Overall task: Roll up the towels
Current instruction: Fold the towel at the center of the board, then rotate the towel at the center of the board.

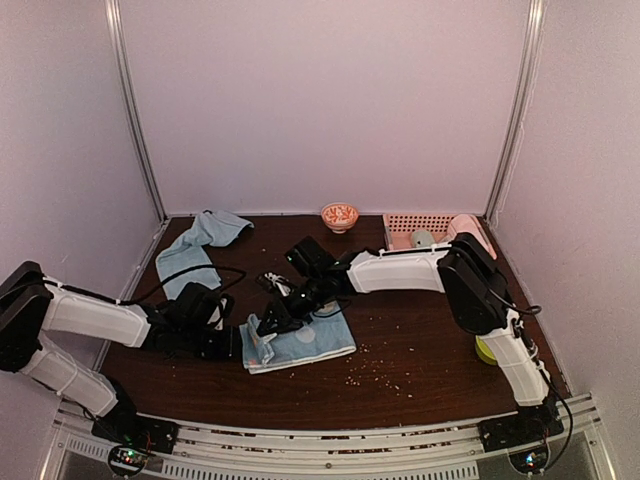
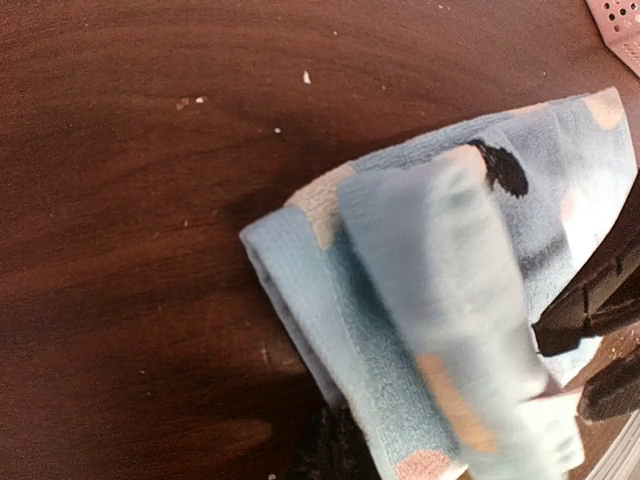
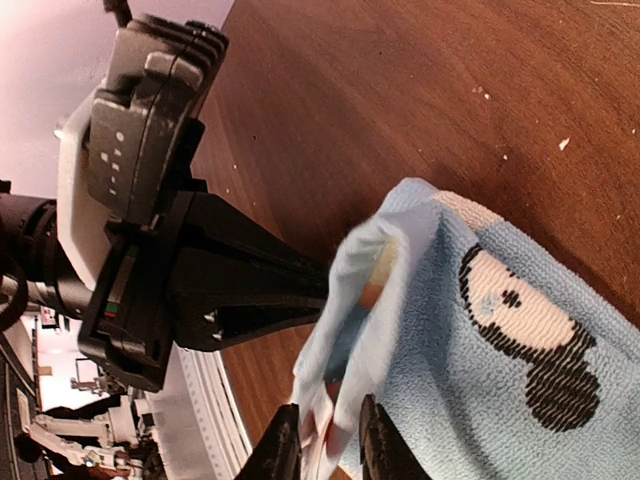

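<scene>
Left gripper [image 1: 236,338] is low on the table [image 1: 420,310], pointing right. In the right wrist view I see its two black fingers [image 3: 262,262] converge to a narrow point at the left end of the spotted towel [image 1: 305,345], tips tucked into the fold. Jaws look closed on that edge. In my left wrist view the spotted towel [image 2: 420,270] sits right in front of the jaws, doubled over, with the fold raised and casting a shadow on the wood.

Plain towel [image 1: 195,250] lies crumpled well beyond the left jaws, at the far left of the table, touching neither gripper.

The spotted towel runs from the left jaws out to the right, its far part flat on the table. A black-and-white animal print shows on it just past the right jaws.

Right gripper [image 1: 268,324] reaches across from the right and comes down on the same left end, just beside the left gripper. In its wrist view its fingers [image 3: 283,452] stand narrow, with a strip of towel edge loose between them, so it is not holding the spotted towel.

Crumbs [image 1: 375,375] are scattered to the right of both jaws. An orange bowl [image 1: 340,215] sits well beyond the right jaws at the back. A pink basket [image 1: 415,228] is further right, at the back wall.
</scene>
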Available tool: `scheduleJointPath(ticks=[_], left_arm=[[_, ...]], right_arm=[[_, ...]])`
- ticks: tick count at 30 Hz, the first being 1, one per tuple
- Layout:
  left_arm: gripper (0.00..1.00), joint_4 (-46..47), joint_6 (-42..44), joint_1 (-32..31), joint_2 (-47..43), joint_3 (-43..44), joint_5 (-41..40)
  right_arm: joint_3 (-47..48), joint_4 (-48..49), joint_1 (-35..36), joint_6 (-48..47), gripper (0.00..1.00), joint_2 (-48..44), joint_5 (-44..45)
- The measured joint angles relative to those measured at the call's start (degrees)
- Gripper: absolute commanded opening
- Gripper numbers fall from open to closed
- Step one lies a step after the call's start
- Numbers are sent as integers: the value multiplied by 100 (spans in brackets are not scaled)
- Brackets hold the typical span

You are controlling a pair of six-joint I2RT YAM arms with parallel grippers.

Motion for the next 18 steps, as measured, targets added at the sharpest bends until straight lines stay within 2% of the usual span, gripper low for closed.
scheduleJointPath(ticks=[4,9,15,18], left_arm=[[0,-105,0,0,-101,-26,-7],[0,-820,-2,0,-466,-28,-122],[0,-2402,-26,0,-1196,402,-549],[0,-2771,129,0,-1453,820,-555]], right_arm=[[46,22,0,-59,27,-2,-37],[-20,-37,-57,-310,24,-63,-48],[-323,-723,-306,-1375,18,-656,313],[-363,-1086,-584,-2026,17,-1005,673]])
